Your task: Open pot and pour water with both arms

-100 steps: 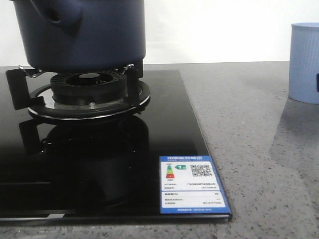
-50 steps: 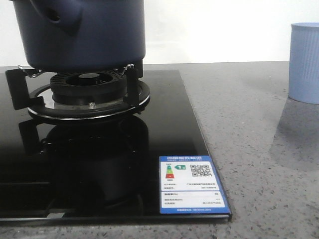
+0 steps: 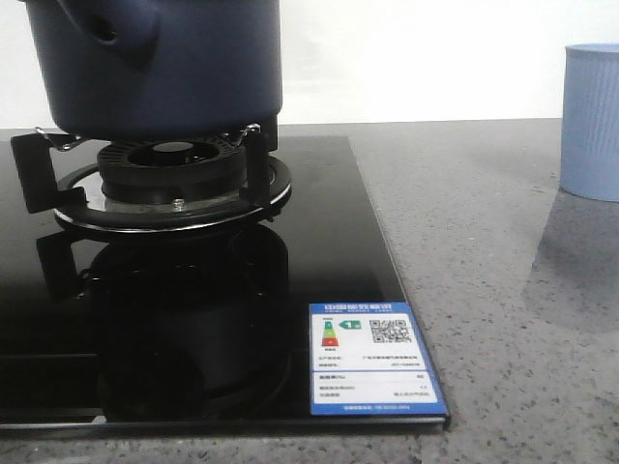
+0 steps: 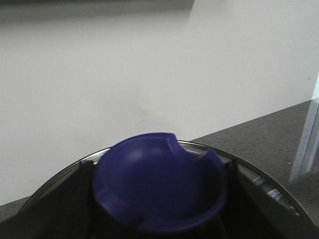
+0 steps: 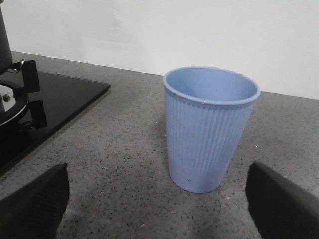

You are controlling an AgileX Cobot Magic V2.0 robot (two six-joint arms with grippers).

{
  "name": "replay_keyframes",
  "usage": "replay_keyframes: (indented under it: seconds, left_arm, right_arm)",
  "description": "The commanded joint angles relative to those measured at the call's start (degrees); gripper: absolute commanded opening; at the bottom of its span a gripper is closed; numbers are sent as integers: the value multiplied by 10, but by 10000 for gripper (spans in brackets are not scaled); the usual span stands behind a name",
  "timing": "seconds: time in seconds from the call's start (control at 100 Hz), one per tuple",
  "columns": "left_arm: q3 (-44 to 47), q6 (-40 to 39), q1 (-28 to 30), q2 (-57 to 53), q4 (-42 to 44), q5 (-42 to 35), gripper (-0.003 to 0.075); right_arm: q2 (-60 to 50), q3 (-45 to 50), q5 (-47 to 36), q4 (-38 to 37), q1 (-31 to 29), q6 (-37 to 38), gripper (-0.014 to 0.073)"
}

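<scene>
The navy-blue pot (image 3: 164,68) stands on the gas burner (image 3: 174,179) at the far left, its handle stub (image 3: 114,29) towards me; its top is cut off in the front view. In the left wrist view my left gripper (image 4: 158,201) is shut on the pot lid's blue knob (image 4: 159,174), with dark fingers (image 4: 75,204) against both sides. The lid's metal-edged rim (image 4: 261,181) curves round it. My right gripper (image 5: 157,209) is open just short of the light blue ribbed cup (image 5: 209,129), which stands upright and empty. No gripper shows in the front view.
The black glass hob (image 3: 329,242) carries a blue-edged energy label (image 3: 372,358) at its front right corner. The grey speckled counter (image 3: 474,251) runs right to the cup (image 3: 592,121). A white wall stands behind. The hob's corner also shows in the right wrist view (image 5: 65,94).
A dark part of my right gripper beside the cup at the right edge of the front view has gone out of that view. The pot and cup have not moved.
</scene>
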Motion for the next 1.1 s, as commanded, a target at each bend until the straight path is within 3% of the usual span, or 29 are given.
replay_keyframes:
  seconds: [0.0, 0.84, 1.09]
  left_arm:
    - [-21, -2, -5, -8, 2, -68, 328]
    - [-21, -2, -7, 16, 2, -21, 336]
    - [-21, -2, -7, 10, 2, -18, 581]
  right_arm:
    - [0, -13, -23, 11, 0, 2, 650]
    - [0, -13, -23, 11, 0, 2, 650]
    - [0, -13, -23, 11, 0, 2, 650]
